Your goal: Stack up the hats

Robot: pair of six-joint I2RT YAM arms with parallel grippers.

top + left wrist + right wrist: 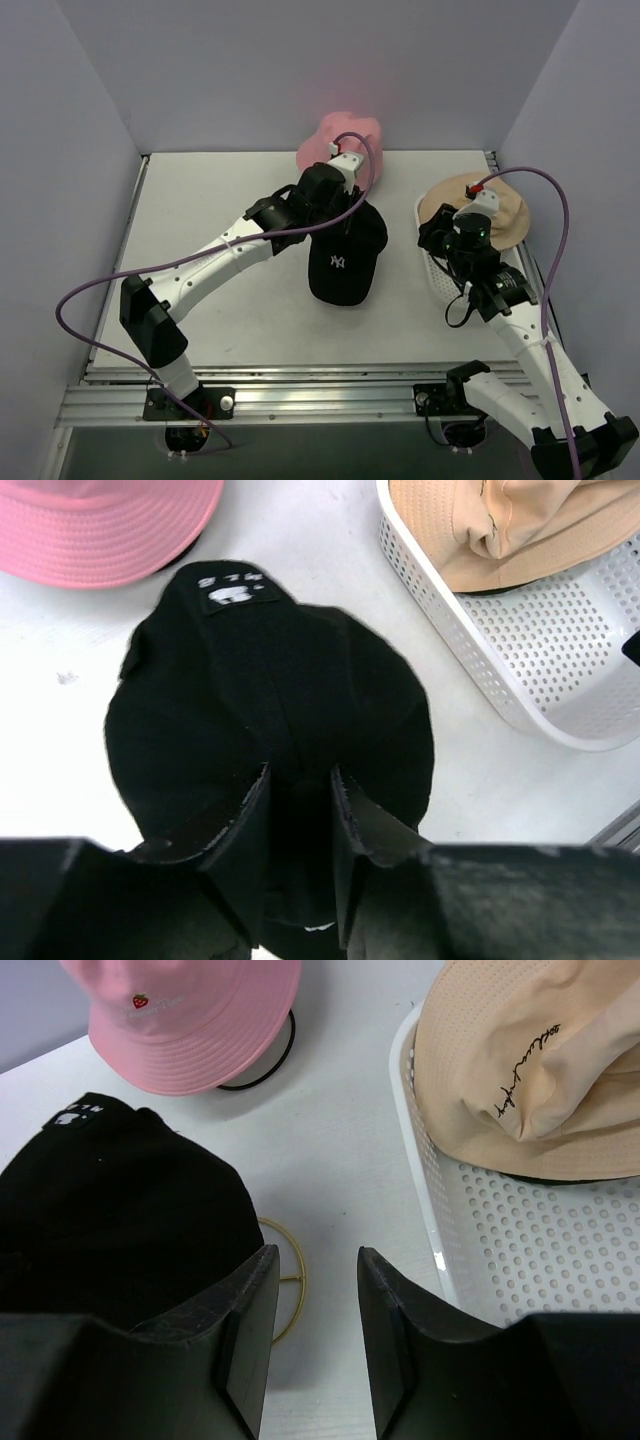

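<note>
Left gripper (302, 785) pinches the black baseball cap (260, 680) crown between narrowed jaws; right gripper (318, 1265) hangs partly open, empty, tan bucket hat (520, 1070) ahead-right

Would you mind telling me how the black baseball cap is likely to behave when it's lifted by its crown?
The black cap looks like soft fabric, so its crown will probably crumple and sag in a pinch. Its brim looks flatter, so likely stiffer. It seems light and unlikely to slip.
</note>
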